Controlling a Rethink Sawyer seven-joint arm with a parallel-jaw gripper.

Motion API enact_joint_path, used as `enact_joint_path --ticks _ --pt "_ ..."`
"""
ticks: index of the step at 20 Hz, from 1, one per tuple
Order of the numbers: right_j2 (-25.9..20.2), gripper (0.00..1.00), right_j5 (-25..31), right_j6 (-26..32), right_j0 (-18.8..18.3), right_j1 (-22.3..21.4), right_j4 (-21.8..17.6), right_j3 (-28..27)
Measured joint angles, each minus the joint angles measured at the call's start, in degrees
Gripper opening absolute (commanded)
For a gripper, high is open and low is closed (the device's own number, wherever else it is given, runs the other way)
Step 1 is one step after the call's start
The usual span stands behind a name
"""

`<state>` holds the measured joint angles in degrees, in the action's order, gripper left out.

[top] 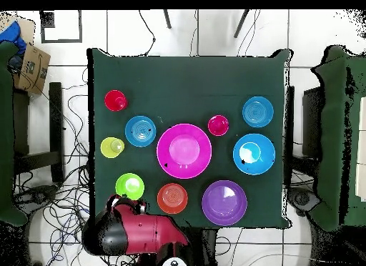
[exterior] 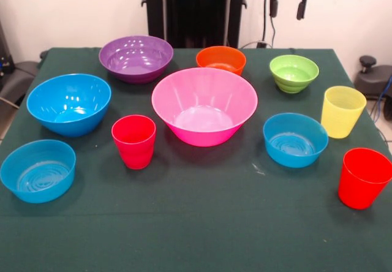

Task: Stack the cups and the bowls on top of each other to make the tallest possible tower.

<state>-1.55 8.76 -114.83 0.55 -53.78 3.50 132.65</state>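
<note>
All pieces stand apart on the green table [exterior: 202,223]; nothing is stacked and no tower shows. The big pink bowl [exterior: 204,109] [top: 184,151] is in the middle. Behind it are the purple bowl [exterior: 136,56], orange bowl [exterior: 221,59] and lime green bowl [exterior: 294,73]. A large blue bowl [exterior: 68,103] and a small blue bowl [exterior: 38,170] are at the left, and another small blue bowl [exterior: 295,139] is at the right. One red cup [exterior: 133,140] stands left of the pink bowl. The yellow cup [exterior: 343,111] and second red cup [exterior: 364,177] stand at the right edge. My gripper [exterior: 288,7] [top: 127,201] hangs open and empty, high behind the lime green bowl [top: 129,186].
The table's front strip [top: 186,70] holds no objects. Off the table, a cardboard box [top: 28,66] sits on the floor beside a side table, and cables [top: 68,134] trail over the tiled floor around the table.
</note>
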Motion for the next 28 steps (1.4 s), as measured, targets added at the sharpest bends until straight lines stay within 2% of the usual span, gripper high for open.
enact_joint_path --ticks 8,18,28 --pt "-0.01 1.00 -0.80 0.00 0.09 3.20 0.01 -0.18" --pt "-0.04 1.00 -4.53 0.00 0.04 8.30 0.04 -0.47" --pt "-0.04 1.00 -6.04 0.00 0.02 11.46 0.05 -0.70"
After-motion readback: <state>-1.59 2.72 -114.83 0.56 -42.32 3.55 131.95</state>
